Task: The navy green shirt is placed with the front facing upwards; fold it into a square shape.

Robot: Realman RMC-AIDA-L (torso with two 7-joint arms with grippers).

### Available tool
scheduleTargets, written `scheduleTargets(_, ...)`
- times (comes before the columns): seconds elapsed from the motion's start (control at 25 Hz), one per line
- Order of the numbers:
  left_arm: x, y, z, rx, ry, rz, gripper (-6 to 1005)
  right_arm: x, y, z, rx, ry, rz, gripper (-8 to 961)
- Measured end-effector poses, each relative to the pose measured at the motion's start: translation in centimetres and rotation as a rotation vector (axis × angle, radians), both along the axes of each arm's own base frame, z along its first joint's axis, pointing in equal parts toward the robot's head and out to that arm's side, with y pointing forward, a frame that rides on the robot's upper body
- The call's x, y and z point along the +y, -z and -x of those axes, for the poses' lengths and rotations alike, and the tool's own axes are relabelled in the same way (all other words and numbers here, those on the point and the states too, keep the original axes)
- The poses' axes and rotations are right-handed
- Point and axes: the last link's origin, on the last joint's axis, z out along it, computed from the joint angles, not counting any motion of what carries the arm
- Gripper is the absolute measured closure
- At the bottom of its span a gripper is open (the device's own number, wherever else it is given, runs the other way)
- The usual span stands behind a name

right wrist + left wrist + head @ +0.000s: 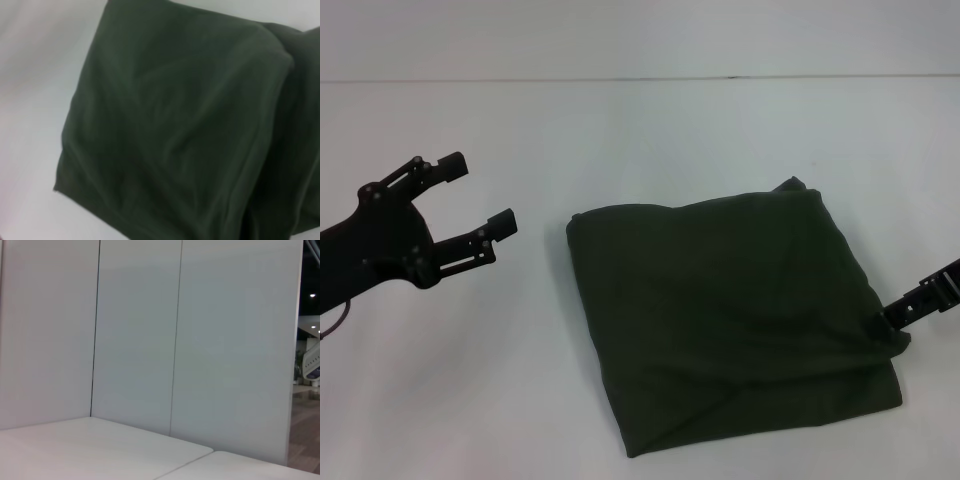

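The navy green shirt (pixel 730 320) lies folded into a rough square on the white table (pixel 520 380), plain side up, with no lettering showing. My right gripper (pixel 892 318) reaches in from the right edge and is shut on the shirt's right border, where the cloth puckers toward its tip. In the right wrist view the shirt (pixel 175 130) fills most of the picture, with a raised fold along one side. My left gripper (pixel 477 195) hovers open and empty to the left of the shirt, well apart from it.
The table's far edge (pixel 640 78) meets a pale wall. In the left wrist view only wall panels (pixel 140 340), a corner of the table (pixel 100 450) and a strip of the room beyond show.
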Motion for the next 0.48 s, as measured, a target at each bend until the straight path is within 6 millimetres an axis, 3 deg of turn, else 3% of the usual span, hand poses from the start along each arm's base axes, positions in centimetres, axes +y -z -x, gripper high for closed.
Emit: scheduleTargets(0.48, 0.3, -0.5, 0.0, 0.031, 0.014, -0.016, 65, 0.2, 3.1, -2.5, 0.069, 0.087, 0.0, 28)
